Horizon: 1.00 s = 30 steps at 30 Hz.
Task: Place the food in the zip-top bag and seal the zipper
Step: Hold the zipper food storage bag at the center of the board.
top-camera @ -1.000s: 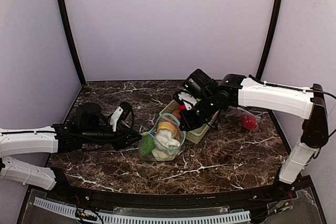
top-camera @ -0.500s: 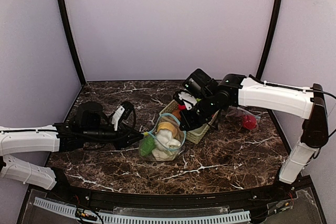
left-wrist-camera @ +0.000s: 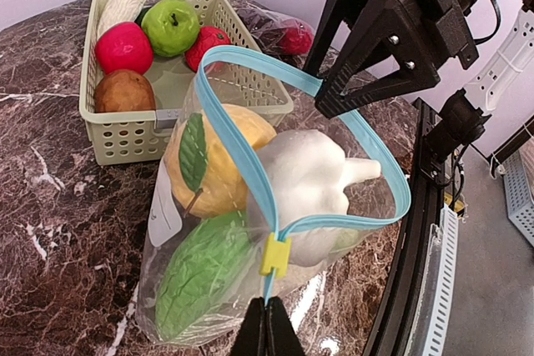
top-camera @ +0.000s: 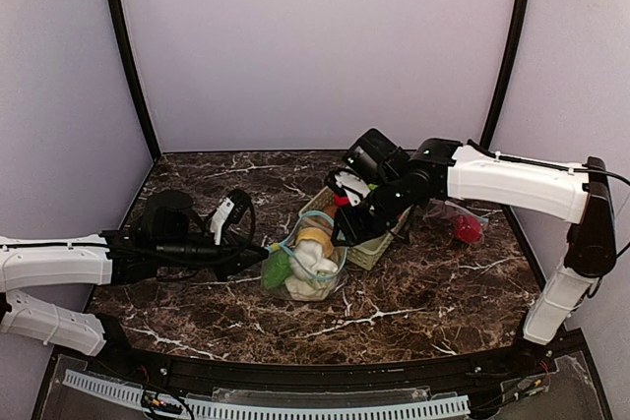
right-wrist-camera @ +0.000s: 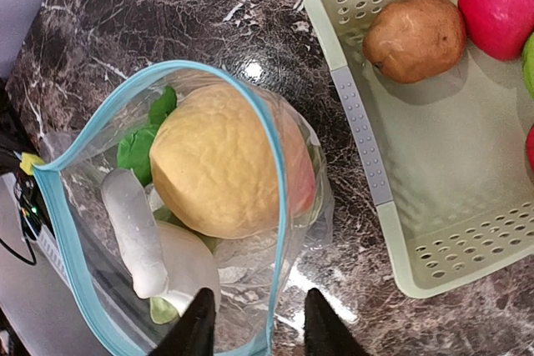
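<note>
Three glossy toy foods (left-wrist-camera: 221, 156) sit inside the clear, floppy zip-top bag (left-wrist-camera: 167, 206) on the tabletop (left-wrist-camera: 50, 231); more wait in the pale green lattice basket (left-wrist-camera: 125, 135) at its 2 o'clock. We judge the film light, limp and slippery, best taken by its blue zipper rim (left-wrist-camera: 238, 127). Our left claw (left-wrist-camera: 267, 331) is clamped tight on the 9 o'clock corner, under the yellow slider (left-wrist-camera: 274, 256); our right claw (right-wrist-camera: 257, 327) straddles the far rim, partly open, gripping nothing.
</note>
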### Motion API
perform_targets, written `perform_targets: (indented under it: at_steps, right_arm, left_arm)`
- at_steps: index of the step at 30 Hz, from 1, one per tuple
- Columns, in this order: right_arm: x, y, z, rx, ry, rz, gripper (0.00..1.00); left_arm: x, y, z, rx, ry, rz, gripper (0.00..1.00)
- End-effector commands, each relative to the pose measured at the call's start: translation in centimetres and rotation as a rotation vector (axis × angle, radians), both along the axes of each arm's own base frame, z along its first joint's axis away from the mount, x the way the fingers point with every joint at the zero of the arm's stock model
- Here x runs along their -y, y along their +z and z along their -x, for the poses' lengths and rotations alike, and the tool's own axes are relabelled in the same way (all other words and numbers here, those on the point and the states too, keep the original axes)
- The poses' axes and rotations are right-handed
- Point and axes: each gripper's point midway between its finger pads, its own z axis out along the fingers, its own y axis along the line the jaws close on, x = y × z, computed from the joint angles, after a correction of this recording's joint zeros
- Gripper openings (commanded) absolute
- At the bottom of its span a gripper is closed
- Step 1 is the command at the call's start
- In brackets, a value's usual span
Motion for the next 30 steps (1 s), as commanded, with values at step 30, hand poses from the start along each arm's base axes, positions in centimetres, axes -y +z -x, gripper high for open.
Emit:
perform_targets:
  at_steps: [30]
  right_arm:
    - [-12.1, 4.4, 3.1, 0.37, 0.708, -0.315, 0.4]
  left_arm:
    - [-0.1, 1.0, 0.1, 0.021, 0.011, 0.043, 0.01]
